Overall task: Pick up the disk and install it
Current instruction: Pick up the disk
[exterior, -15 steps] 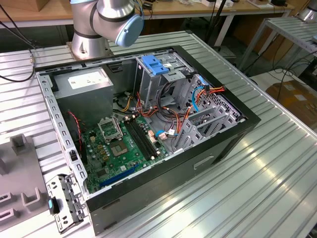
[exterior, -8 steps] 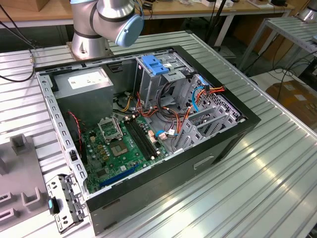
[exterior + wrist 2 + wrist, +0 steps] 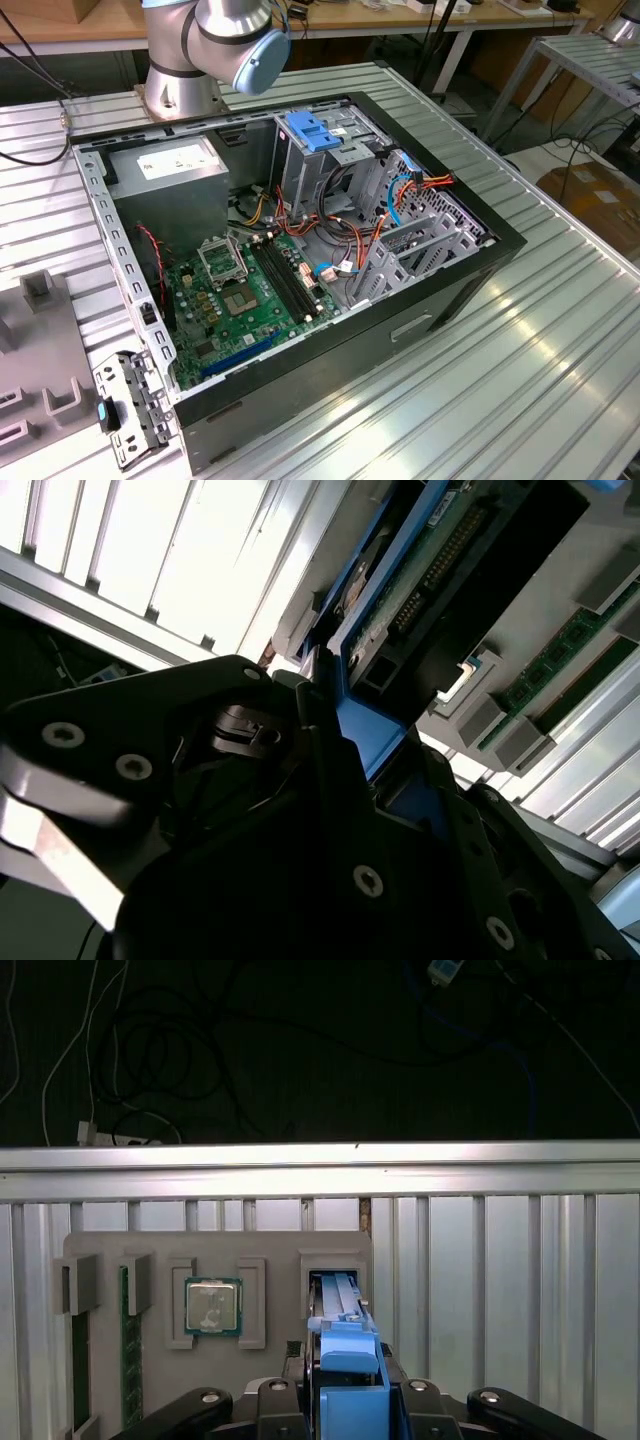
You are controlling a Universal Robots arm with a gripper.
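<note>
Where the hand (image 3: 347,1395) clamps, the disk (image 3: 350,1345) is blue plastic.

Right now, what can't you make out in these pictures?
- Exterior view: the arm is cut off by the top edge.
- First wrist view: the disk is edge-on, faces hidden; the bottom edge cuts the tool.
- Second wrist view: the tool's dark body covers the disk's near end.
</note>
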